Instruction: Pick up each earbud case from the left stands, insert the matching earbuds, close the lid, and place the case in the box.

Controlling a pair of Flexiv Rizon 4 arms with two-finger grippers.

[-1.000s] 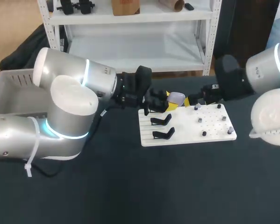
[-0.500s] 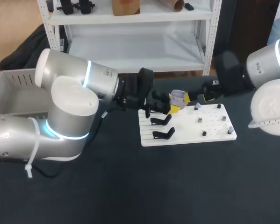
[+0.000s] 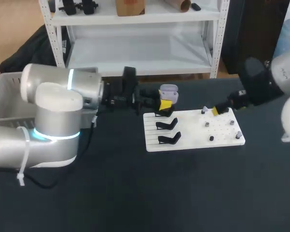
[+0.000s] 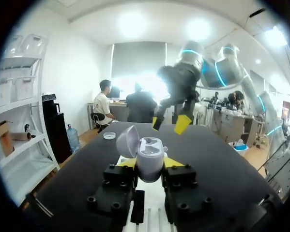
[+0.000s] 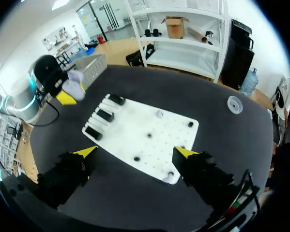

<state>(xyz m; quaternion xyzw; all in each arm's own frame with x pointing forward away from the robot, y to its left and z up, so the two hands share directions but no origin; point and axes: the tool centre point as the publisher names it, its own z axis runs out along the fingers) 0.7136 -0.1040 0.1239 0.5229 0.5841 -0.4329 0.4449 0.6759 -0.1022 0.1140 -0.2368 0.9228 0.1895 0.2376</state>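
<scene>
Dark matte table (image 3: 135, 193), white pegged board (image 3: 195, 137), left hand (image 4: 150, 164) gripping rounded lilac case (image 4: 149, 152), lid up, right hand (image 5: 136, 152) spread wide.

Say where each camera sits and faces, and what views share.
Head: above, behind, looking down on the table; left arm, right arm show.
Left wrist: on left arm, looking along left fingers, shut on open case; right fingers ahead.
Right wrist: on right arm, looking down at the board past open right fingers.
Shared: all show the case.
</scene>
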